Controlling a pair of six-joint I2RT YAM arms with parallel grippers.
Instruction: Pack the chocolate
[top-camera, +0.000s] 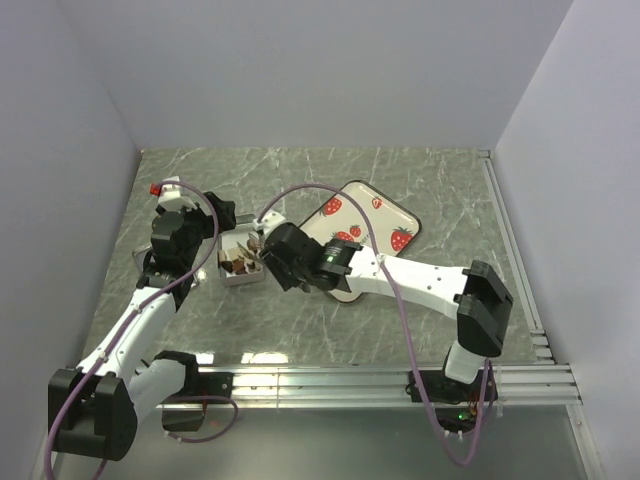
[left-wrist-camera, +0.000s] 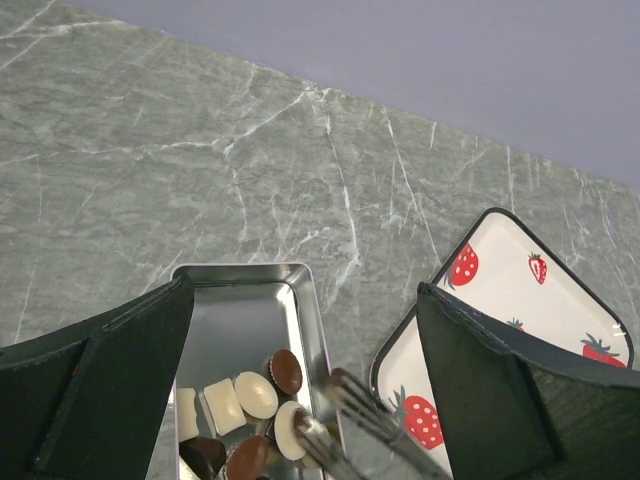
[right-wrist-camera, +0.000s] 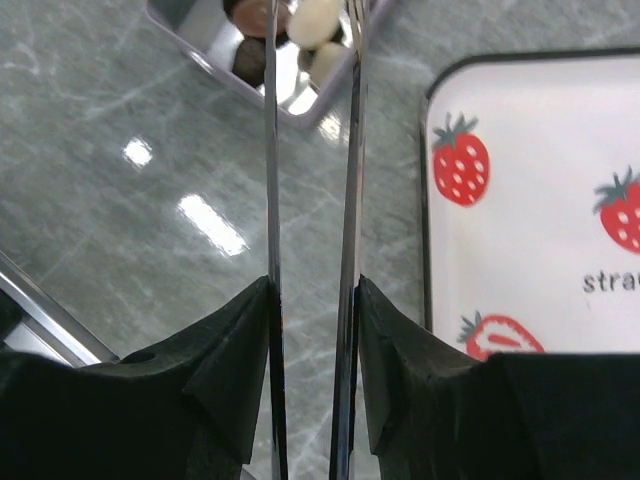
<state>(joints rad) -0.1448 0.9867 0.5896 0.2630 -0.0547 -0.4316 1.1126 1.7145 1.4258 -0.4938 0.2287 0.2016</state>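
Observation:
The chocolate (left-wrist-camera: 255, 393), several small dark brown and cream pieces, lies in the near end of an open silver tin (left-wrist-camera: 240, 310); it also shows in the top view (top-camera: 240, 262) and the right wrist view (right-wrist-camera: 310, 20). My right gripper (right-wrist-camera: 312, 290) is shut on metal tongs (right-wrist-camera: 270, 150). The tong tips (left-wrist-camera: 345, 400) stand apart, one over a cream piece and one at the tin's right rim. My left gripper (left-wrist-camera: 300, 400) is open and empty, hovering over the tin (top-camera: 232, 280). In the top view my left gripper (top-camera: 212, 245) and right gripper (top-camera: 275, 260) flank the tin.
A white tray with printed strawberries (top-camera: 365, 225) lies flat just right of the tin, partly under my right arm; it also shows in the left wrist view (left-wrist-camera: 510, 280) and the right wrist view (right-wrist-camera: 540, 200). Grey walls enclose the marble table.

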